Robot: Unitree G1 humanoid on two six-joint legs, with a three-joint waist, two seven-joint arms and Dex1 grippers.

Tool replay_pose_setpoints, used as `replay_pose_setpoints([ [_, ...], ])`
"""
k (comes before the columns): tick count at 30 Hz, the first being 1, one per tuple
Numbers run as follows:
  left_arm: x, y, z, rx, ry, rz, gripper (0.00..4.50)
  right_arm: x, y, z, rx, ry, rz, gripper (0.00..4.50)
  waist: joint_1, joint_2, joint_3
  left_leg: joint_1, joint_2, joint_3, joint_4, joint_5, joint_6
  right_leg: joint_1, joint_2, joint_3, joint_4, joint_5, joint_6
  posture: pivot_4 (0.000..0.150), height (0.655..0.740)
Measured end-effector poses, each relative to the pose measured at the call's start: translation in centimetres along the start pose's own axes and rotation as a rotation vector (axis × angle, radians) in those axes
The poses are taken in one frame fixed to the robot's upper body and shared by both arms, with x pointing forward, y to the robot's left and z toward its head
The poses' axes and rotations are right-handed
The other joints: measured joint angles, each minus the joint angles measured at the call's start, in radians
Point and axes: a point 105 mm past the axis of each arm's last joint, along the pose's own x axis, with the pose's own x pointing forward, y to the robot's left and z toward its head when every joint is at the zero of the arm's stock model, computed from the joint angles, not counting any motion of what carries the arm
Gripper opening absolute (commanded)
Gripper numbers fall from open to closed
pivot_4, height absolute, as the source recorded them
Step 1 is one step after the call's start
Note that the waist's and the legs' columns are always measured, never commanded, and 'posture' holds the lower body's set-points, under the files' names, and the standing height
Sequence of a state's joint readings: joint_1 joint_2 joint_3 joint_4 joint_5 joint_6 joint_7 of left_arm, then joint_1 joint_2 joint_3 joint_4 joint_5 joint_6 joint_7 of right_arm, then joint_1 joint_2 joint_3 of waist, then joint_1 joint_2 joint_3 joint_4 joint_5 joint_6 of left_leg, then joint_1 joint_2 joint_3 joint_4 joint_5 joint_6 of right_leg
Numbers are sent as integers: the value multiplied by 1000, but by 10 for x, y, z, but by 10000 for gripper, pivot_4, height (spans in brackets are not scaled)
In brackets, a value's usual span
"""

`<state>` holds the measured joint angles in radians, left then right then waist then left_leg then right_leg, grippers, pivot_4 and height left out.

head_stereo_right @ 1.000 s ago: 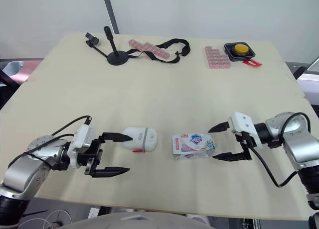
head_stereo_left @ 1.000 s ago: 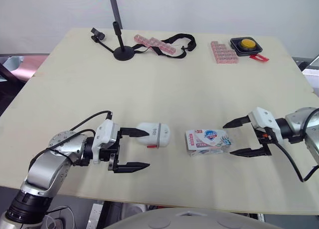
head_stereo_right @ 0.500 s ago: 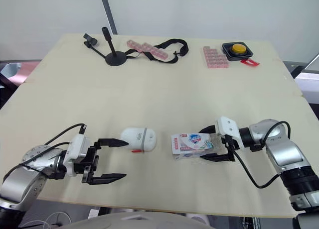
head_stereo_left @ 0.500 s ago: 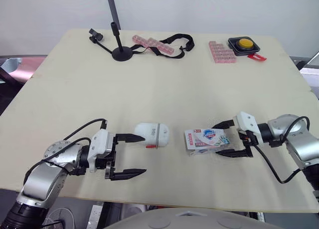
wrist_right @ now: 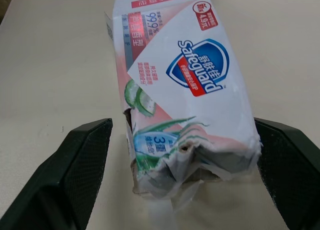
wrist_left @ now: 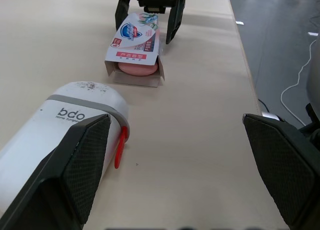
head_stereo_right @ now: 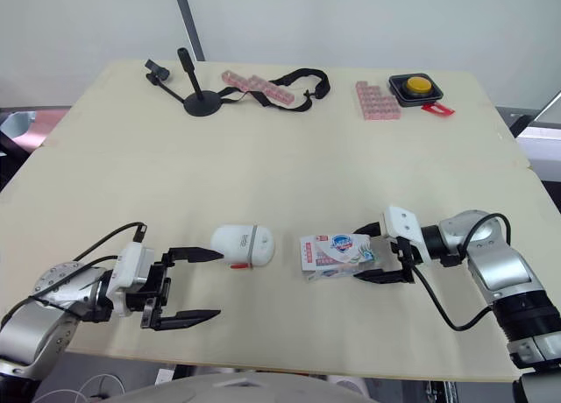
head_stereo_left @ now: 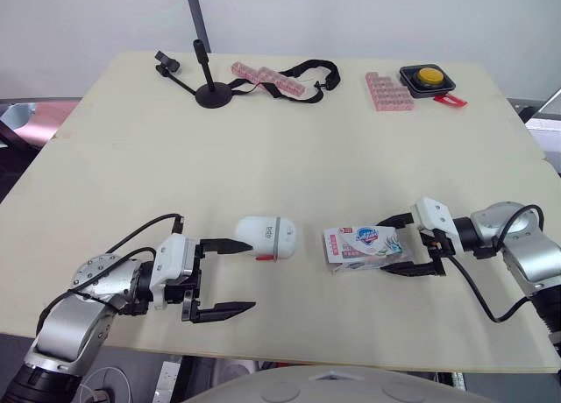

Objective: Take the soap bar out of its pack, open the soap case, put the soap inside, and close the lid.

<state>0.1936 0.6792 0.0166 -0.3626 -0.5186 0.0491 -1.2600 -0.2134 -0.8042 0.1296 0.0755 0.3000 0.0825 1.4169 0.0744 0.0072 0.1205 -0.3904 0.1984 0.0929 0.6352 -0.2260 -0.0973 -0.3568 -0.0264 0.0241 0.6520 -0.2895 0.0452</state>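
Big tan table (head_stereo_left: 289, 158), everything sits on it.

L gripper (head_stereo_left: 250, 275): jaws spread wide, nothing held. R gripper (head_stereo_left: 383, 245): jaws also apart, one finger on each side of the pack's end. It isn't clamped imo. In the R wrist view there's a clear gap at one finger, and the other is right up against the wrapper, can't tell if it touches.

Soap case (head_stereo_left: 267, 237): white, rounded, "bdo" printed on it, lid shut so no idea what's inside. It isn't between the L jaws, it lies just ahead of one L fingertip and off to that finger's side. Tip is right at the case's near end, contact unclear. Long axis runs roughly the way the L fingers point. The grey band end points away from the L jaws, twd the pack. Small red tab (wrist_left: 120, 147) on its side by the band.

Soap pack (head_stereo_left: 361, 247): lies flat w/ the blue logo face up, long axis running from the R jaws out twd the L gripper. The torn, crumpled end sits between the R fingers, and the open flap end faces the case, near it but not touching.

Soap bar (wrist_left: 137, 68): pink, inside the pack. You only get its end through the open flap, rest is hidden by the wrapper.

Way past both jaws at the far edge: black stand (head_stereo_left: 210, 83), black strap (head_stereo_left: 311, 70), pink blocks (head_stereo_left: 390, 92), yellow button (head_stereo_left: 431, 75).
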Motion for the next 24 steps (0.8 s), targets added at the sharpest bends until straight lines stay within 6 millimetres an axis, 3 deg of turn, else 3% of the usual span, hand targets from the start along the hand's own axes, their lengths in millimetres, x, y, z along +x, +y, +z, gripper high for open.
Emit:
replay_pose_setpoints([
  [2,0,0,0,0,0,2,45000,0,0,-1,0,0,0,27180,0,0,0,0,0,0,0,0,0,0,0,0,0,0,0,1500,7385],
  [24,2,3,-2,-2,1,31,45000,-2,-1,-2,-7,-2,-2,27180,0,0,0,0,0,0,1,0,0,0,0,0,1,0,0,1500,7385],
])
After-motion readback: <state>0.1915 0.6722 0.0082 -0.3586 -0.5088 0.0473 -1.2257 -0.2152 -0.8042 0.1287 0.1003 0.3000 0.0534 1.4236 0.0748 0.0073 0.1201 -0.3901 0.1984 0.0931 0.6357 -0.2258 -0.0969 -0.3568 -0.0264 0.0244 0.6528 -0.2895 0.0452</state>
